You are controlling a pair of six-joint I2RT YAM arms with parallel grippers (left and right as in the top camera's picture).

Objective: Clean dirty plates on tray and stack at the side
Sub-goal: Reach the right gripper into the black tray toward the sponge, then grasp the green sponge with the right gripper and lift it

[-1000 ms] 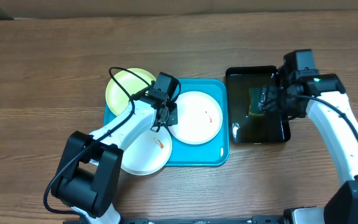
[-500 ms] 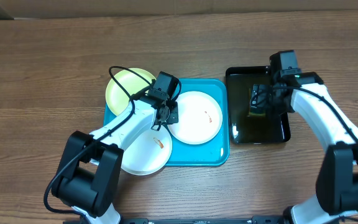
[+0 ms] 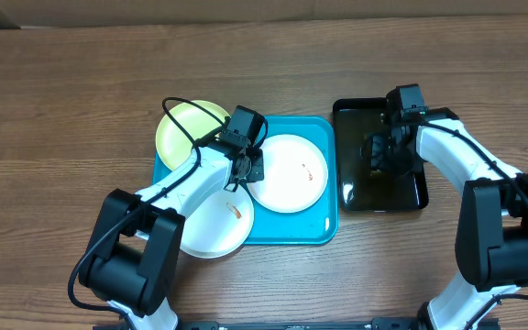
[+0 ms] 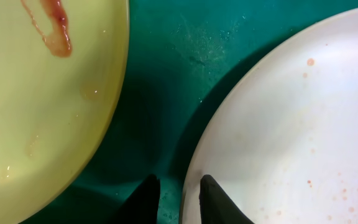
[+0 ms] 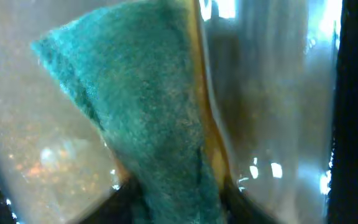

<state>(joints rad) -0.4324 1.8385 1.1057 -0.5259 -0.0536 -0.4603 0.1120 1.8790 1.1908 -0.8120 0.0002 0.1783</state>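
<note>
Three dirty plates lie on the turquoise tray [image 3: 291,229]: a lime-green one [image 3: 183,128] at the back left, a white one [image 3: 211,225] at the front left, and a white one [image 3: 291,174] in the middle. My left gripper [image 3: 243,172] is shut on the middle white plate [image 4: 291,124] at its left rim. In the left wrist view, one finger [image 4: 143,200] is on the tray side and the other is over the plate. A yellowish plate [image 4: 42,106] beside it carries a red-brown smear. My right gripper [image 3: 380,151] is down in the black basin [image 3: 411,197], shut on a green-and-yellow sponge [image 5: 142,112].
The black basin [image 5: 278,93] holds shallow brownish liquid and sits just right of the tray. Bare wooden table [image 3: 81,73] surrounds both. A black cable [image 3: 174,115] loops over the green plate.
My right gripper has moved left and down in the basin and has closed on the sponge. The left gripper and the plates have not moved.
</note>
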